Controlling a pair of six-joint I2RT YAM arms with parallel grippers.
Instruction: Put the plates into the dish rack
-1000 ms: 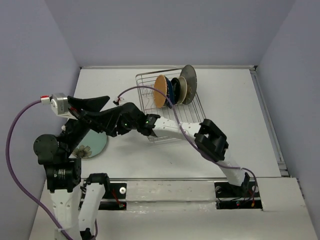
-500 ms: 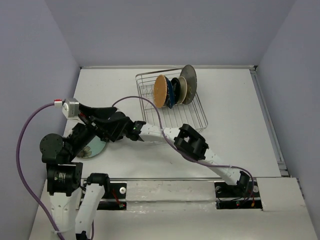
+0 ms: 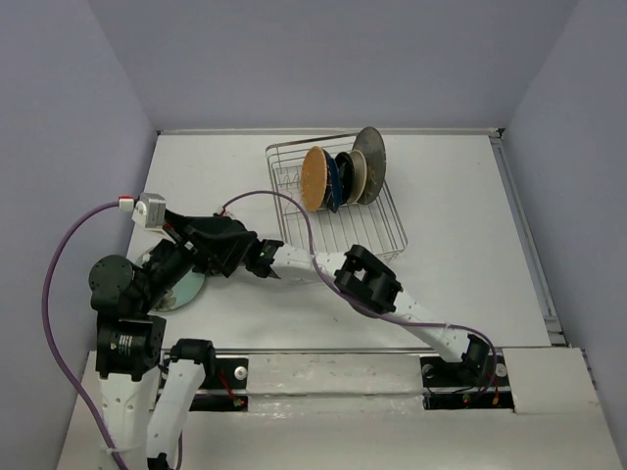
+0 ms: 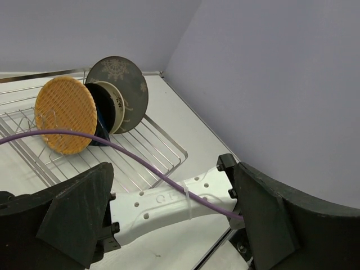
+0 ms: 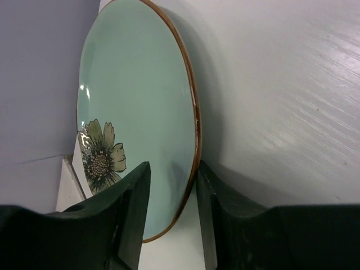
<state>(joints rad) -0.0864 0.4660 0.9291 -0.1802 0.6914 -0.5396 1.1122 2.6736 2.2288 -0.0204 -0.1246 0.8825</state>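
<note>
One pale teal round flower-printed plate [image 5: 140, 101], extending toward 11 o'clock, has its rim between the right gripper's [image 5: 172, 169] part-open jaws, not visibly clamped.

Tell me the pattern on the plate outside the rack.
Pale teal plate, brown rim, one flower near its edge; clearest in the right wrist view.

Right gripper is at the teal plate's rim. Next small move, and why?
Probably close the right gripper on the teal plate. Its fingers sit either side of the rim with a gap showing, so lifting now would likely leave the plate behind or let it slip.
</note>
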